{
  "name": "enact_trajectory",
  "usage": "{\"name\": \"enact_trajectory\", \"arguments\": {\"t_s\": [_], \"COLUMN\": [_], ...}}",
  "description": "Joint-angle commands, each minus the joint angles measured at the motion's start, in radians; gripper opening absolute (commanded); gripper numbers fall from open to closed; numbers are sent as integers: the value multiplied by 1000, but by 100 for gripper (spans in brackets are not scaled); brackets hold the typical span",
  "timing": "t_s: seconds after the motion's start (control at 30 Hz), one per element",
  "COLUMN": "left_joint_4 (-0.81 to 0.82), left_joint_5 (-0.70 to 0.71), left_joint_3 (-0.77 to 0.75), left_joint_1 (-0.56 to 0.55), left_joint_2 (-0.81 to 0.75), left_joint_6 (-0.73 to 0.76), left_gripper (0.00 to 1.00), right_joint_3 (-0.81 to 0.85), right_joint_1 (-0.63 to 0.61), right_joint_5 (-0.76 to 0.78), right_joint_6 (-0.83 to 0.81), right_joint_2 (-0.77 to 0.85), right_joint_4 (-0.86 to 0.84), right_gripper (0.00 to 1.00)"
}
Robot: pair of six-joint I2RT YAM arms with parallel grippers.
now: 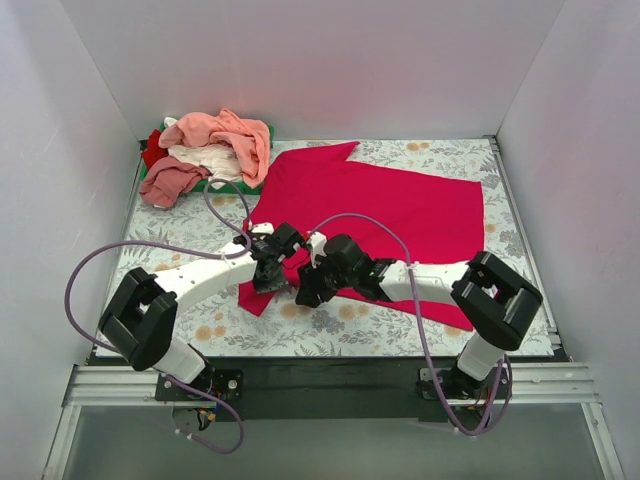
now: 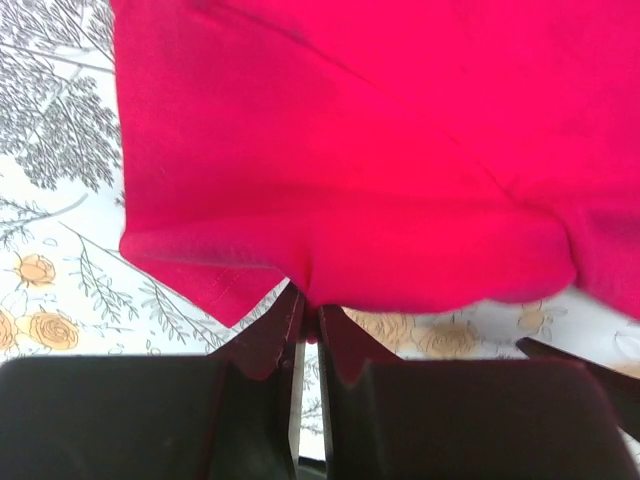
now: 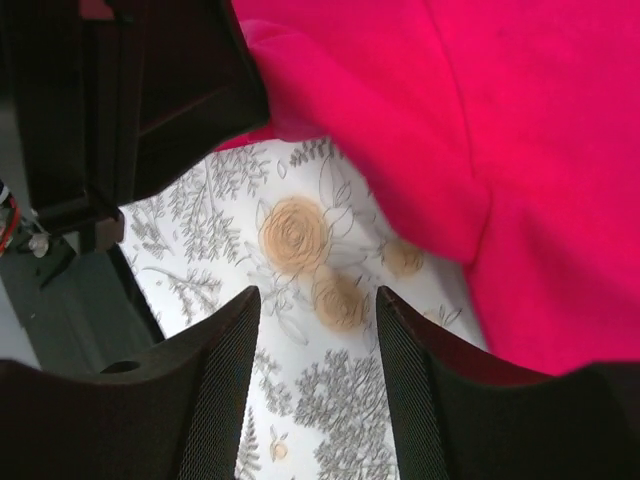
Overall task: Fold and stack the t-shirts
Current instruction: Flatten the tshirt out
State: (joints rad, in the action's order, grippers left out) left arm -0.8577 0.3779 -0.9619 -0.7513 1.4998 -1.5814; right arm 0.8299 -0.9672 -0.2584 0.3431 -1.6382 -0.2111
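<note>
The crimson-magenta t-shirt (image 1: 400, 205) lies spread over the middle and right of the floral table, with a fold at its near left edge. My left gripper (image 1: 268, 278) is shut on that near edge; in the left wrist view the cloth (image 2: 360, 150) bunches into the pinched jaws (image 2: 310, 318). My right gripper (image 1: 308, 290) is open and empty just right of it; in the right wrist view its fingers (image 3: 318, 305) frame bare tablecloth beside the shirt (image 3: 480, 130). Salmon pink (image 1: 225, 133), white (image 1: 210, 158), dusty pink (image 1: 170, 182) and red (image 1: 153, 148) shirts lie heaped at the back left.
The heap sits on a green tray (image 1: 215, 184) in the back left corner. White walls close in the table on three sides. The two grippers are close together near the front middle. Purple cables loop over both arms.
</note>
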Motion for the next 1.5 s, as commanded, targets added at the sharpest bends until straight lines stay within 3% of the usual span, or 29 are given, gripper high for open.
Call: {"name": "enact_trajectory", "arguments": {"t_s": [0.0, 0.27, 0.37, 0.4, 0.5, 0.6, 0.73, 0.93, 1.03, 1.3, 1.4, 1.47], "left_joint_4": [81, 167, 192, 190, 183, 175, 177, 117, 164, 258, 304, 309], "left_joint_5": [-37, -86, -99, -102, -77, -57, -56, -39, -85, -172, -197, -188], "left_joint_3": [-23, -41, -41, -41, -37, -14, 47, 205, 303, 400, 423, 420], "left_joint_1": [73, 167, 190, 193, 201, 219, 247, 276, 283, 293, 293, 297], "left_joint_2": [-27, 25, 23, 23, 4, -42, -137, -340, -444, -460, -437, -420], "left_joint_6": [61, 98, 106, 106, 80, 44, -52, -187, -207, -244, -239, -244], "left_gripper": [6, 11, 28, 45, 65, 71, 91, 92, 93, 92, 86, 75], "right_joint_3": [58, 132, 126, 124, 135, 164, 189, 222, 256, 383, 408, 410], "right_joint_1": [-4, -5, -4, -5, -4, -4, -14, -60, -83, -88, -94, -97], "right_joint_5": [4, 34, 87, 94, 117, 120, 128, 237, 320, 432, 467, 478], "right_joint_6": [3, 51, 68, 73, 96, 93, 62, -44, -78, -128, -134, -139], "right_joint_2": [-63, -204, -207, -207, -215, -241, -262, -250, -258, -348, -365, -367], "right_joint_4": [-103, -180, -206, -212, -229, -229, -228, -194, -163, -39, -11, -4], "right_gripper": [54, 45, 45, 45, 43, 42, 42, 45, 47, 48, 47, 42]}}
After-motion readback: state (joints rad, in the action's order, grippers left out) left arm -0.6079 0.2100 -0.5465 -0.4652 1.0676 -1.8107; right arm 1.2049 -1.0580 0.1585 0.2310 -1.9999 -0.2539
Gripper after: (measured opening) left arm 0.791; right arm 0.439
